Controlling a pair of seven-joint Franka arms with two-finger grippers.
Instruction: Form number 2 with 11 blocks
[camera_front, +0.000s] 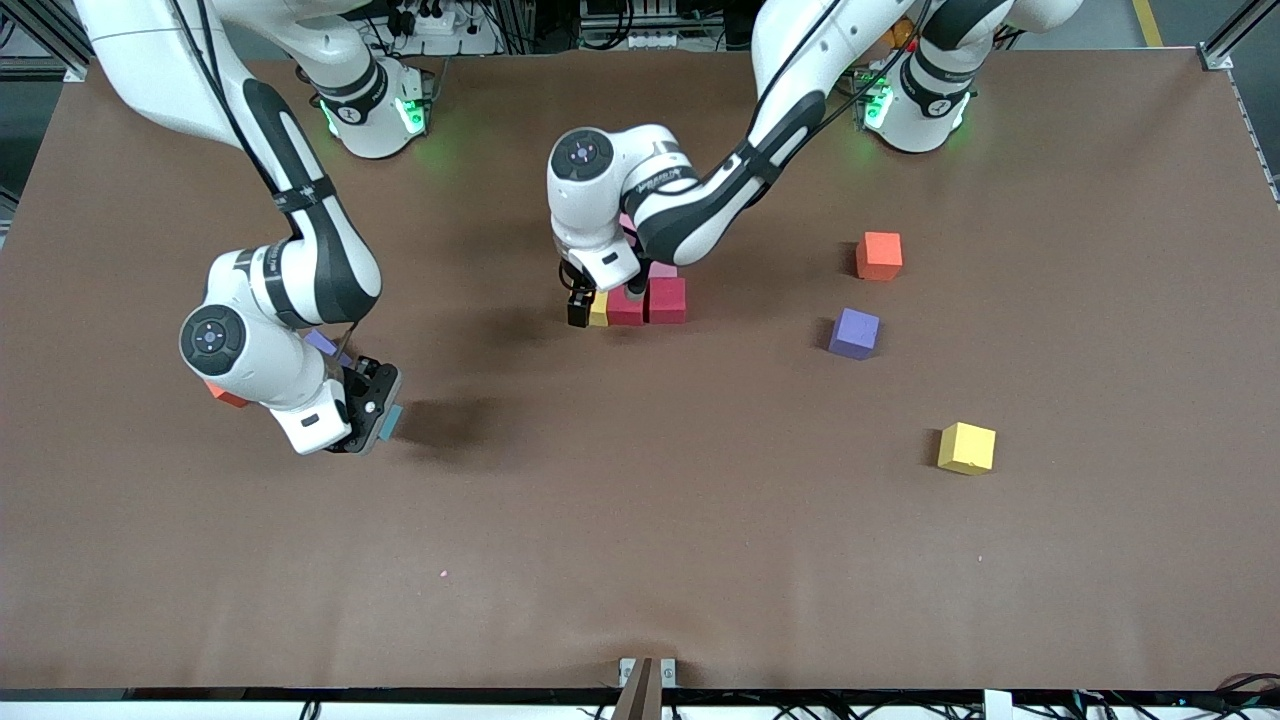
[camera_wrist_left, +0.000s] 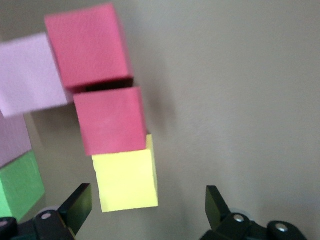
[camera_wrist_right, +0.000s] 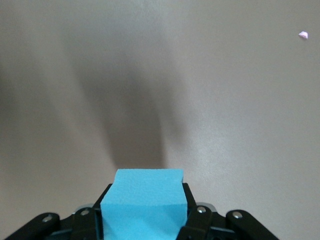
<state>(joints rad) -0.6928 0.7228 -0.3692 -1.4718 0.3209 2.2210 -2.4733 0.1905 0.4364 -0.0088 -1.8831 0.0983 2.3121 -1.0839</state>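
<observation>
A cluster of blocks lies mid-table, partly under the left arm: a yellow block (camera_front: 598, 308) (camera_wrist_left: 126, 177), two red blocks (camera_front: 626, 305) (camera_front: 666, 298) in a row with it, and a pink one (camera_front: 662, 268). The left wrist view adds a green block (camera_wrist_left: 20, 182). My left gripper (camera_front: 604, 298) (camera_wrist_left: 148, 202) stands open just above the yellow block, touching nothing. My right gripper (camera_front: 385, 415) (camera_wrist_right: 145, 222) hangs over bare table toward the right arm's end, shut on a light blue block (camera_front: 393, 421) (camera_wrist_right: 147, 190).
Loose orange (camera_front: 879, 255), purple (camera_front: 854, 333) and yellow (camera_front: 967, 447) blocks lie toward the left arm's end. A purple block (camera_front: 322, 343) and an orange one (camera_front: 225, 395) peek out from under the right arm. A pink crumb (camera_front: 443, 574) lies near the front edge.
</observation>
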